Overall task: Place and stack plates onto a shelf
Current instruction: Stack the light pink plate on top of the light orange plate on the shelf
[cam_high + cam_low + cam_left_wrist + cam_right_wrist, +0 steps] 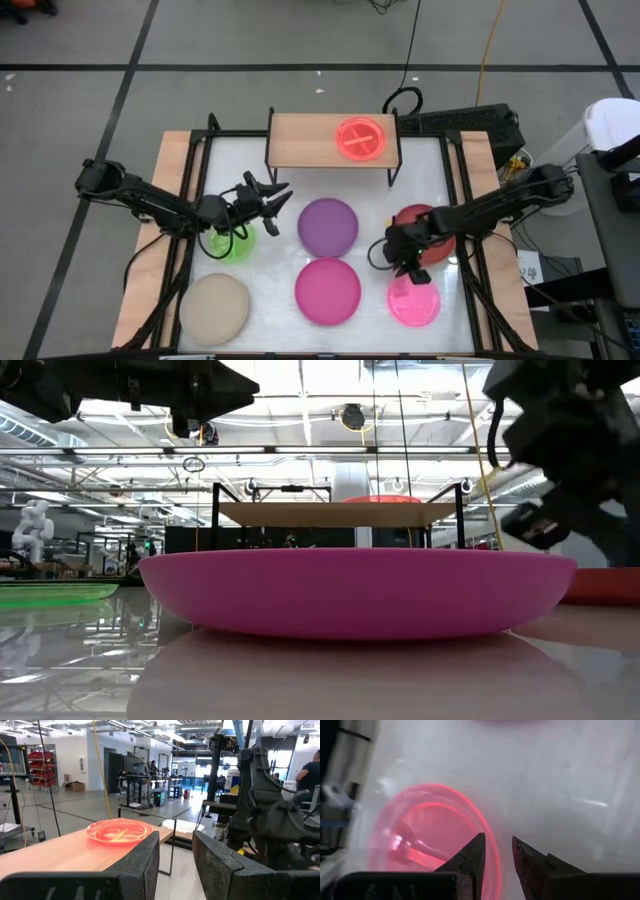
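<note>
Magenta plate (357,592) sits nearest you, untouched. Your right end effector (496,854), fingers slightly apart, hovers over the translucent pink plate (413,303); its thin rim may slip, though contact looks unclear.

Red plate (425,222) half hidden under right arm; green plate (236,245) partly covered by left arm; pink plate (427,840) blurred, cut by frame edge.
</note>
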`<control>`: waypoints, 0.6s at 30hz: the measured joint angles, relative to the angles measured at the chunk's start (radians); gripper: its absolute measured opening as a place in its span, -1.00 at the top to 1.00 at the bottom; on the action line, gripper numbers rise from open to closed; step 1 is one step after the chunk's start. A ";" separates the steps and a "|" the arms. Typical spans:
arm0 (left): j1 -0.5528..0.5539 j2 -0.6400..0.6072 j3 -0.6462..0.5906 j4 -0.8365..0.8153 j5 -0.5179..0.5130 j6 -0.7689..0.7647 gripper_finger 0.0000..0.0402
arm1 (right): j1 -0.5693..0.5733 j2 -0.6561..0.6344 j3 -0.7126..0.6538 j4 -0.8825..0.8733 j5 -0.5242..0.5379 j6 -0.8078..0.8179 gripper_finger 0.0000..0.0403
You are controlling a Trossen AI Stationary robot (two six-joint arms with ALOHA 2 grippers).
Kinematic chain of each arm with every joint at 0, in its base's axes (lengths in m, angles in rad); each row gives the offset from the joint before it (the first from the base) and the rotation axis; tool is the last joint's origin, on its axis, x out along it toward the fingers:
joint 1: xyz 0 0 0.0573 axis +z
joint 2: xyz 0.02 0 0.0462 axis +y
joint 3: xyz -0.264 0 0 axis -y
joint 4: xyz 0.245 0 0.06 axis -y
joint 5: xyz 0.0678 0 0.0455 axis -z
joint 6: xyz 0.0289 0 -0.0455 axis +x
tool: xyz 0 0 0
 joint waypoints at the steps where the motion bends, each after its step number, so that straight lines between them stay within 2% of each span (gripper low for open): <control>1: 0.000 0.000 0.000 0.000 0.000 0.000 0.39 | 0.006 0.016 0.000 0.000 0.010 0.000 0.59; 8: 0.000 0.000 0.000 -0.011 0.000 -0.004 0.39 | 0.033 0.096 0.000 0.000 0.011 -0.003 0.59; 14: 0.000 0.000 0.000 -0.016 0.000 -0.015 0.39 | 0.041 0.116 0.000 0.009 0.008 0.000 0.60; 18: 0.000 0.000 0.000 -0.016 0.000 -0.016 0.39 | 0.041 0.112 0.000 0.013 0.011 -0.004 0.76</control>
